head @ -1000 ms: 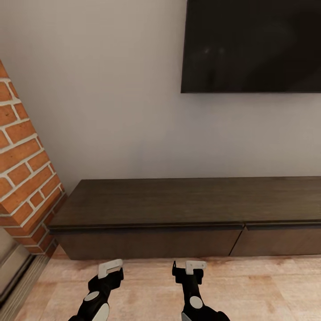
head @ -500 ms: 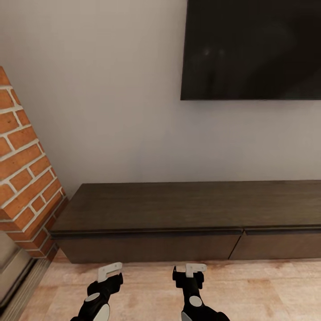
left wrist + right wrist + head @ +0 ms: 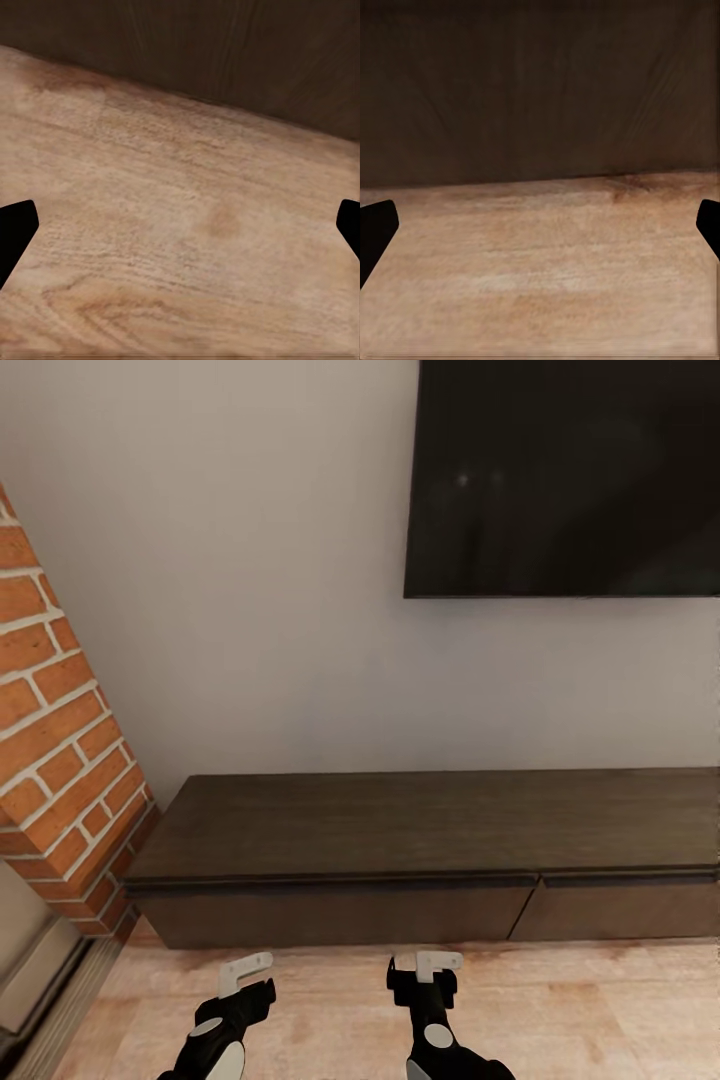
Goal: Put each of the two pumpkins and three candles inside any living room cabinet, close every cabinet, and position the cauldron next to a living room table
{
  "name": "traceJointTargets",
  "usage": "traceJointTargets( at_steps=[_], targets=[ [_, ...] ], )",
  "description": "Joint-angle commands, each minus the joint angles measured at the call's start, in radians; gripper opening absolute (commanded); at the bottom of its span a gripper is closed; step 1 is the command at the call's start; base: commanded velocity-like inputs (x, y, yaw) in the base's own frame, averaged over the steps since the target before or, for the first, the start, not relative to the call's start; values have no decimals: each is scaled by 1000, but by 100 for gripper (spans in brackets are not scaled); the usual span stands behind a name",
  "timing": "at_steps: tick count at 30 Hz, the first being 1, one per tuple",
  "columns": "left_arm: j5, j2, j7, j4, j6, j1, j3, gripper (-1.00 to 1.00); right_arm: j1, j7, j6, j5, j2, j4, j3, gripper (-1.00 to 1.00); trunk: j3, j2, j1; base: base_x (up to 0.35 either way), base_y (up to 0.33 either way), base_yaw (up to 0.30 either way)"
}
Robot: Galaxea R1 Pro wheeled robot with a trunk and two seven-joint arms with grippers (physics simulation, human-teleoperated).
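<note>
The long dark cabinet stands against a pale grey wall, both drawer fronts flush and closed, its flat top bare. A black screen hangs above it; a red brick column is at its left end. Over the light wooden floor, the left tool and the right tool are both spread and hold nothing.

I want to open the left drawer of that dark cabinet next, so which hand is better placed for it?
Probably the left hand. It hangs open and empty over the wood floor, in front of the left drawer front of the cabinet. The right hand, also open, sits nearer the seam between the drawers.
</note>
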Motion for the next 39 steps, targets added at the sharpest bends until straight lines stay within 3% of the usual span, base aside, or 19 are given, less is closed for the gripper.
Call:
traceJointTargets(
  at_steps=[1,6,14,19,39],
  targets=[
    [6,1,8,-1,2,-1,-4,100,-2,-6,-4,-11,-1,0,9,100,2,7,-4,-40,4,0],
    [7,2,8,-1,3,-1,-4,100,-2,-6,39,-11,-1,0,9,100,18,42,-23,-125,1,0],
    [11,2,8,-6,4,-1,-6,100,-2,-6,43,-13,-1,3,8,100,43,98,-54,-184,0,0],
    [12,2,8,-7,4,0,-7,100,-2,-6,43,-13,-1,3,9,100,43,98,-54,-25,0,0],
    [14,2,8,-2,4,0,-6,100,-2,-6,43,-13,-1,3,9,100,106,238,-131,-10,0,0]
  ],
)
